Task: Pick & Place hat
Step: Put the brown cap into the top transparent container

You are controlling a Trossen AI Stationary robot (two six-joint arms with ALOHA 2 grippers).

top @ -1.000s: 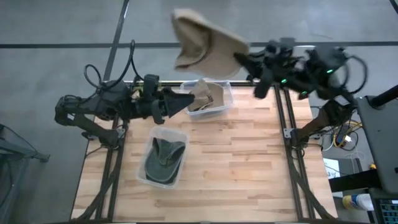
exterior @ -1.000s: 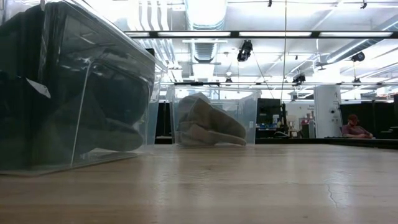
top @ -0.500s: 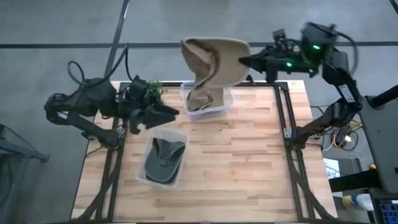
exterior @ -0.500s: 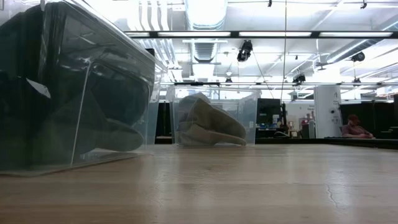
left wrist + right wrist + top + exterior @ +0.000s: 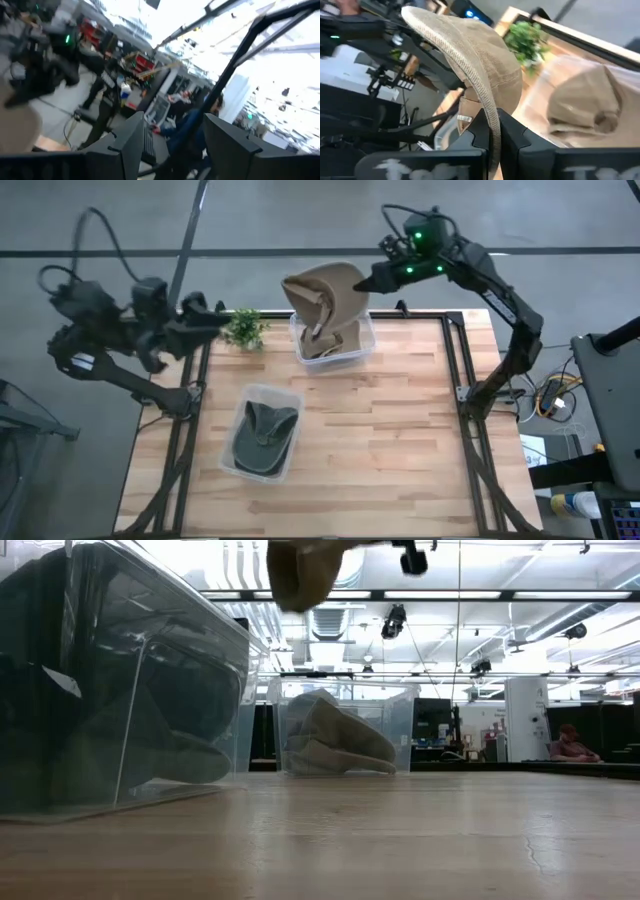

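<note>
A tan hat (image 5: 325, 295) hangs in the air over the clear bin at the table's far edge (image 5: 362, 348); it also shows in the low view as the tan hat (image 5: 303, 570) at the top. My right gripper (image 5: 367, 282) is shut on it. A second tan hat (image 5: 322, 343) lies inside that bin. My left gripper (image 5: 215, 320) is open and holds nothing; it sits past the table's far left corner, next to a small green plant (image 5: 243, 328). In the left wrist view its fingers stand apart around the left gripper (image 5: 172, 147). My right gripper pinches the tan hat's brim edge (image 5: 492, 120) between its two fingers (image 5: 517, 137), reaching in from the table's right side. The hat is lifted clear of everything, and its crown (image 5: 475, 55) stretches away from the fingers above the far bin.
A second clear bin (image 5: 285, 395) on the table's left near part holds a dark green hat (image 5: 262, 438); it fills the left of the low view as the near bin (image 5: 110, 680). Bare wood lies to the right (image 5: 410, 440). A person sits far behind (image 5: 570, 745).
My right gripper has carried the tan hat toward the table's left and lowered it, so it now hangs over the far bin. My left arm has drawn back from that bin toward the left, past the table's left edge.
</note>
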